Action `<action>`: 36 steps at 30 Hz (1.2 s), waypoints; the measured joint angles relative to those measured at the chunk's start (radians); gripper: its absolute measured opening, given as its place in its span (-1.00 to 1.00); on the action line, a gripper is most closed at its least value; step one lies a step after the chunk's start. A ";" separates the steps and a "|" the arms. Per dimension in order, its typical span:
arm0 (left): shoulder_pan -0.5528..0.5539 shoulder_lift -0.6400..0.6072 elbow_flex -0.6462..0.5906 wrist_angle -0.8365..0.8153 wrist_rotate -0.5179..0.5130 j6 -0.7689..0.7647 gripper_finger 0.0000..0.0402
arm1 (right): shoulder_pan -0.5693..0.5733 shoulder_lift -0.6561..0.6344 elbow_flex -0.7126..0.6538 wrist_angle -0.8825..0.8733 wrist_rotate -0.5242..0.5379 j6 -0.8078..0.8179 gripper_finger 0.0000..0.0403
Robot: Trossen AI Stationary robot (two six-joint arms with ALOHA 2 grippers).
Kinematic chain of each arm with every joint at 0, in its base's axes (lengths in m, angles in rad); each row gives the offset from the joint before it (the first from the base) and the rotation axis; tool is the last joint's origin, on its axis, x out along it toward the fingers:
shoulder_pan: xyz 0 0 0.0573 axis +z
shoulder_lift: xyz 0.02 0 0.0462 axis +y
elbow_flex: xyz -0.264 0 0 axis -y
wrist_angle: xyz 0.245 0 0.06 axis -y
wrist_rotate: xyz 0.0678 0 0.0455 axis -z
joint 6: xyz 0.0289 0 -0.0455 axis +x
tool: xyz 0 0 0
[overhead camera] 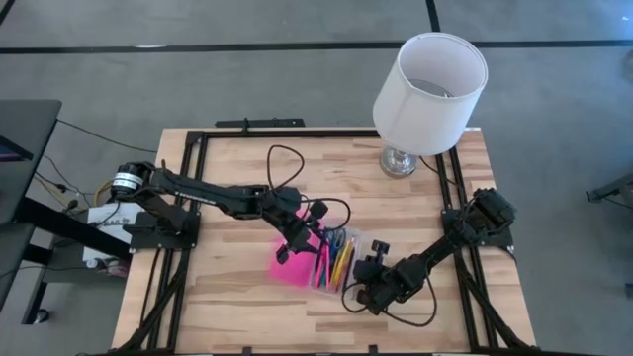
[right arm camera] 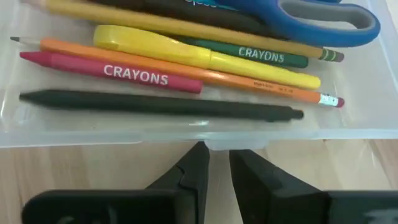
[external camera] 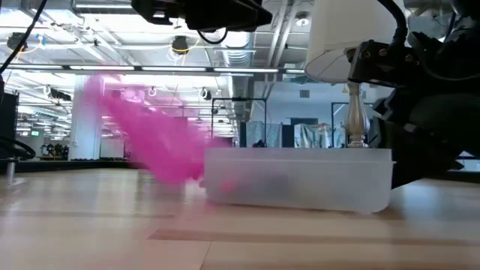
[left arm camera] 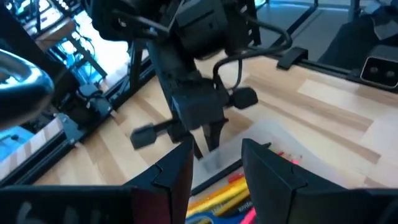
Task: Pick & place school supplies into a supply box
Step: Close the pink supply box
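Right wrist view shows the supplies (right arm camera: 186, 68) already inside the supply box (right arm camera: 348, 134); right gripper (right arm camera: 214, 163), fingers narrow and empty, seems to brace its wall while the left gripper (overhead camera: 297, 242), parted, works the pink lid (overhead camera: 294, 265).

Clear supply box (overhead camera: 346, 259) open mid-table, pink lid (overhead camera: 295, 259) tilted up; pens, pencils (right arm camera: 161, 102), blue-handled scissors (right arm camera: 323, 15) lying inside.

Frosted clear plastic rectangular box (right arm camera: 348, 106), smooth; pale planked wooden table (overhead camera: 237, 307), matt; white lampshade (overhead camera: 430, 89) on polished metal base (overhead camera: 400, 161).
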 joint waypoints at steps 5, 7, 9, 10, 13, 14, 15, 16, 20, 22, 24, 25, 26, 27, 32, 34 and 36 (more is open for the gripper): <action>0.000 0.017 0.001 0.015 0.010 -0.002 -0.34 | -0.007 0.000 0.000 0.008 -0.002 -0.002 -0.69; -0.001 0.016 0.002 -0.009 -0.020 -0.003 -0.34 | -0.005 0.000 0.000 0.005 -0.002 -0.002 -0.69; 0.000 0.004 0.001 -0.079 -0.068 -0.011 -0.34 | -0.001 0.000 0.000 0.003 0.000 -0.002 -0.69; 0.000 -0.012 0.000 -0.132 -0.091 -0.015 -0.34 | -0.001 0.000 0.000 0.002 0.001 -0.002 -0.69; 0.000 -0.063 0.004 -0.317 -0.217 -0.055 -0.34 | -0.001 0.000 0.000 -0.001 0.000 0.000 -0.69; 0.002 -0.073 0.004 -0.405 -0.271 -0.083 -0.34 | -0.001 0.000 0.000 -0.002 0.000 0.000 -0.69; 0.004 -0.077 0.002 -0.490 -0.311 -0.115 -0.34 | 0.000 0.000 0.001 -0.002 0.000 0.000 -0.69; 0.008 -0.077 0.001 -0.567 -0.328 -0.149 -0.34 | 0.000 0.000 0.001 -0.003 0.000 0.000 -0.69; 0.015 -0.082 -0.019 -0.739 -0.354 -0.273 -0.34 | 0.001 0.000 0.001 -0.003 0.000 0.000 -0.69; 0.017 -0.080 -0.059 -0.785 -0.390 -0.303 -0.34 | 0.001 0.000 0.001 -0.003 0.000 0.000 -0.69; 0.025 -0.085 -0.106 -0.781 -0.409 -0.320 -0.34 | 0.001 0.000 0.001 -0.002 0.000 0.000 -0.69; 0.032 -0.096 -0.135 -0.767 -0.411 -0.326 -0.34 | 0.001 0.000 0.001 -0.001 0.000 0.000 -0.69; 0.041 -0.106 -0.160 -0.751 -0.409 -0.332 -0.34 | 0.001 0.000 0.000 0.000 0.000 0.000 -0.69; 0.051 -0.115 -0.186 -0.723 -0.403 -0.337 -0.34 | 0.001 0.000 0.000 0.000 0.000 0.000 -0.69; 0.089 -0.189 -0.323 -0.627 -0.383 -0.362 -0.34 | 0.001 0.000 0.000 0.005 0.000 0.000 -0.69; 0.098 -0.219 -0.389 -0.556 -0.368 -0.376 -0.34 | 0.001 0.000 0.000 0.005 0.000 0.000 -0.69; 0.103 -0.230 -0.465 -0.429 -0.320 -0.385 -0.34 | 0.001 0.000 0.000 0.005 0.001 0.000 -0.69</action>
